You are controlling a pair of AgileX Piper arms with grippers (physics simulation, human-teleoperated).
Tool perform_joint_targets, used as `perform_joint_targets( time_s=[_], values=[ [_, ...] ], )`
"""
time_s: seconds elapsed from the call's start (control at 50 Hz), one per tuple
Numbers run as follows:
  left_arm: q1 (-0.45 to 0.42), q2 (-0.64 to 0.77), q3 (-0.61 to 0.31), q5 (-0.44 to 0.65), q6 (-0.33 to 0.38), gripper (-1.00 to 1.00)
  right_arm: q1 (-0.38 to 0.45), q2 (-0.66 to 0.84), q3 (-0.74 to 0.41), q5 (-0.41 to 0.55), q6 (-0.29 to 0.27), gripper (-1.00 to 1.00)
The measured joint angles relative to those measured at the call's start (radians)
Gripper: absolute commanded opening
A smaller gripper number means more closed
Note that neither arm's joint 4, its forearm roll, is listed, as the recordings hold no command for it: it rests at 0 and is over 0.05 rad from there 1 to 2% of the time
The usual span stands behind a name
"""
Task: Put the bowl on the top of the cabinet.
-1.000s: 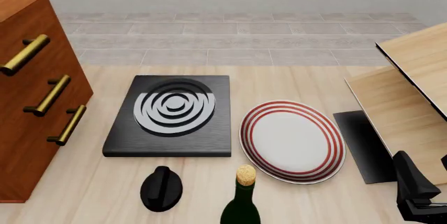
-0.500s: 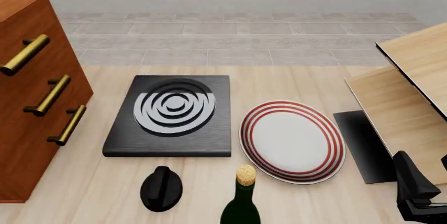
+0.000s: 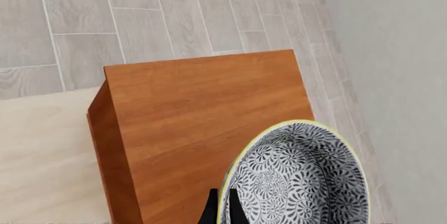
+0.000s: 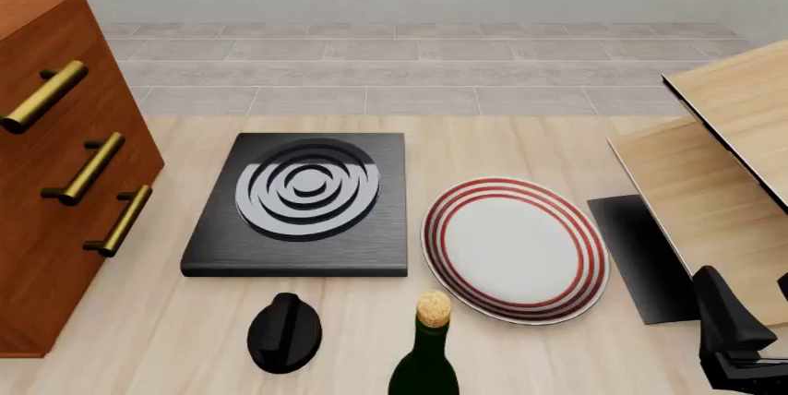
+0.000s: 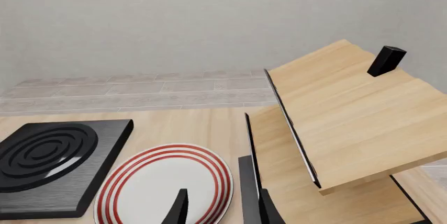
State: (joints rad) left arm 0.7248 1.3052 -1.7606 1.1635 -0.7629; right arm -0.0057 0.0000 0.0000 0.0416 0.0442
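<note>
The bowl [image 3: 297, 177], black-and-white floral with a pale yellowish rim, shows only in the left wrist view. My left gripper [image 3: 222, 211] is shut on its rim, one finger on each side of the wall. It holds the bowl tilted above the flat top of the reddish-brown cabinet [image 3: 202, 98]; I cannot tell whether they touch. The cabinet [image 4: 62, 164] stands at the left in the front view, where the bowl and left gripper are out of view. My right gripper [image 5: 223, 211] is open and empty, low over the table by the red-ringed plate [image 5: 164, 182].
A black hob [image 4: 302, 201] lies in the middle, with the red-ringed plate [image 4: 515, 247] to its right. A black knob-like object [image 4: 284, 332] and a corked bottle [image 4: 427, 358] stand in front. A pale wood structure [image 4: 726, 164] fills the right side. The right arm [image 4: 729, 335] is at the bottom right.
</note>
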Motion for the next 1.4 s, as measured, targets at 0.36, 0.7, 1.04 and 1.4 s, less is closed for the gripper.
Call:
perform_joint_targets(
  time_s=[0.36, 0.7, 1.04, 1.4],
  values=[
    [0.005, -0.002, 0.063, -0.036, 0.002, -1.0, 0.0, 0.0, 0.0, 0.0, 0.0, 1.0],
    [0.014, -0.004, 0.109, -0.062, 0.011, -1.0, 0.0, 0.0, 0.0, 0.0, 0.0, 1.0],
    [0.015, -0.003, 0.155, -0.092, 0.012, -1.0, 0.0, 0.0, 0.0, 0.0, 0.0, 1.0],
    [0.036, -0.013, 0.208, -0.137, 0.016, -1.0, 0.0, 0.0, 0.0, 0.0, 0.0, 1.0]
  ],
)
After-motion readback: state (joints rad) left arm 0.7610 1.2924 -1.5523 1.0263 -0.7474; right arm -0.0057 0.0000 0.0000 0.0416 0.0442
